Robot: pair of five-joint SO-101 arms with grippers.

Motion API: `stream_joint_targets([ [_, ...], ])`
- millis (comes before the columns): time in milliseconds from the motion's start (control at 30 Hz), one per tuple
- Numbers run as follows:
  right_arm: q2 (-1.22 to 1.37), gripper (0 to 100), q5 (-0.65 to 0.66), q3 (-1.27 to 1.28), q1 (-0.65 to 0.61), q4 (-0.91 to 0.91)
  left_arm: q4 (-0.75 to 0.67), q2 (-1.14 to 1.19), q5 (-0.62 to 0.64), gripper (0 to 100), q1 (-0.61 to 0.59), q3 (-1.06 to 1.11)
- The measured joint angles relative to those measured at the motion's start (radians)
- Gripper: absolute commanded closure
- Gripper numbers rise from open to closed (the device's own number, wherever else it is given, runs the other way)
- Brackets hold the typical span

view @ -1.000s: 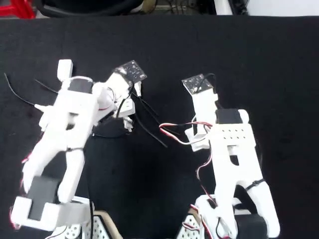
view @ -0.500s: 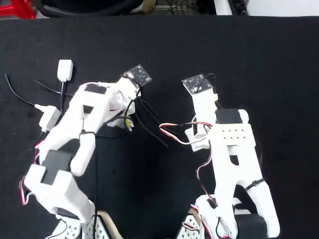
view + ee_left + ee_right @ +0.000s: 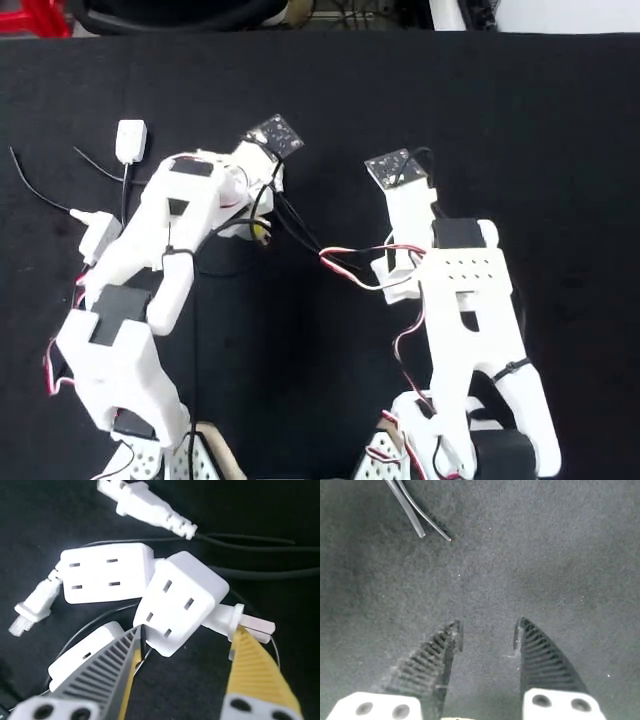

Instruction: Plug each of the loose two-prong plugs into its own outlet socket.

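A white cube adapter (image 3: 182, 602) with a two-prong plug (image 3: 250, 626) sticking out of its side lies on the black cloth. Beside it lie a flat white outlet block (image 3: 105, 572) and another outlet block (image 3: 85, 652). My left gripper (image 3: 187, 640) is open, its grey finger (image 3: 117, 662) and yellow finger (image 3: 250, 660) on either side of the cube's near corner. A loose white plug (image 3: 145, 505) lies just beyond. In the high view, two more white outlet blocks lie far left. My right gripper (image 3: 487, 630) hangs open over bare cloth.
Black cables (image 3: 300, 230) run between the arms, and two cut cable ends (image 3: 422, 522) lie ahead of the right gripper. The right arm (image 3: 460, 290) stands mid-right with red and white wires (image 3: 350, 265) looping off it. The black cloth (image 3: 520, 120) covers the table.
The left arm has swung its body right, uncovering the white outlet block at far left. Its gripper end shifted slightly right over the outlet cluster. The right arm kept still.
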Motion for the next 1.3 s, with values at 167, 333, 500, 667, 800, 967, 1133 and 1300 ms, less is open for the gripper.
stream_joint_targets([
  [167, 0.0, 81.8, 0.0, 0.0, 0.0, -0.009, 0.203, -0.063, -0.012, 73, -0.014, -0.052],
  [333, 0.0, 81.8, 0.0, 0.0, 0.0, -0.04, 0.157, -0.14, -0.063, 73, -0.038, -0.052],
  [500, 0.0, 81.8, 0.0, 0.0, 0.0, -0.043, -0.066, -0.124, -0.072, 73, -0.034, 0.044],
  [667, 0.0, 81.8, 0.0, 0.0, 0.0, -0.043, -0.173, 0.021, -0.12, 73, -0.008, 0.041],
  [800, 0.0, 81.8, 0.0, 0.0, 0.0, -0.043, -0.172, 0.135, -0.127, 73, -0.009, -0.032],
  [967, 0.0, 81.8, 0.0, 0.0, 0.0, -0.043, -0.16, 0.192, -0.129, 75, -0.009, -0.064],
  [1133, 0.0, 81.8, 0.0, 0.0, 0.0, -0.043, -0.06, 0.121, -0.13, 98, -0.002, -0.081],
  [1300, 0.0, 81.8, 0.0, 0.0, 0.0, -0.043, -0.038, 0.02, -0.023, 96, 0.014, -0.009],
])
